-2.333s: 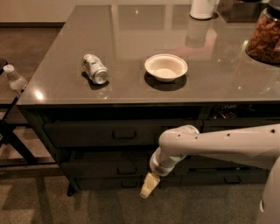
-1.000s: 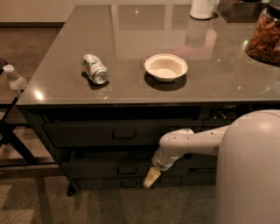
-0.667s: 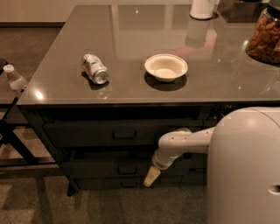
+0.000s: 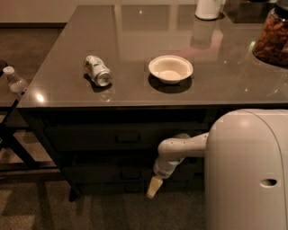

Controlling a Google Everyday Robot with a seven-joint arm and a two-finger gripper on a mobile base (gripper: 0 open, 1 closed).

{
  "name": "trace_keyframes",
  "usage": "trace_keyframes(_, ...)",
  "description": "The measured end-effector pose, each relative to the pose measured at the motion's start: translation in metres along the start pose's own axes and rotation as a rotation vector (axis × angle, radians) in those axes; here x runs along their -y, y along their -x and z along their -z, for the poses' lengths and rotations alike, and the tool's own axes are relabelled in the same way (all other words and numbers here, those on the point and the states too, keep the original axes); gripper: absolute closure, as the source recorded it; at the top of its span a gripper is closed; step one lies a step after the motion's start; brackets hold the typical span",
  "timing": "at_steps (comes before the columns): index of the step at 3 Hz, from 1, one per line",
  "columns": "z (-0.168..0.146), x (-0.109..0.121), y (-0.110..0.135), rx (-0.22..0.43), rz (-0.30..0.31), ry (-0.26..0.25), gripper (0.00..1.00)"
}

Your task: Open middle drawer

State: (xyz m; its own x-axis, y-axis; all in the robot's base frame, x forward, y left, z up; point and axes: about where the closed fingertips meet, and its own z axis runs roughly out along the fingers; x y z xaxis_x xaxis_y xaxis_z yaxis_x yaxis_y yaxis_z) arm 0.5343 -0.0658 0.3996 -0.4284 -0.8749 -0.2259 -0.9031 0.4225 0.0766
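Note:
The dark cabinet under the table holds three stacked wide drawers. The middle drawer (image 4: 101, 173) is a dark flat front with a small loop handle (image 4: 128, 172), and it looks slightly open. My gripper (image 4: 154, 186) hangs down from the white forearm (image 4: 180, 148), just right of that handle and slightly below it, in front of the drawer fronts. Its cream tip points down and to the left. I cannot tell whether it touches the cabinet. The top drawer (image 4: 127, 137) above is closed.
On the glossy table top (image 4: 135, 31) lie a tipped can (image 4: 97, 70), a white bowl (image 4: 170, 68), a jar of nuts (image 4: 272, 40) and a white container (image 4: 208, 8). A water bottle (image 4: 15, 83) sits on a dark frame at left. My white arm housing (image 4: 247, 170) fills the lower right.
My white arm housing has swung in and now fills the lower right. The gripper has moved down by the lower drawers. The drawers have not moved.

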Motion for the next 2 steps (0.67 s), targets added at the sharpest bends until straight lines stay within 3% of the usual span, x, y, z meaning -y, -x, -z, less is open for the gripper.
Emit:
trace_keyframes(1, 0.003, -0.011, -0.003, -0.010, 0.008, 0.032, 0.00)
trace_keyframes(2, 0.032, -0.043, -0.018, 0.003, -0.019, 0.106, 0.00)
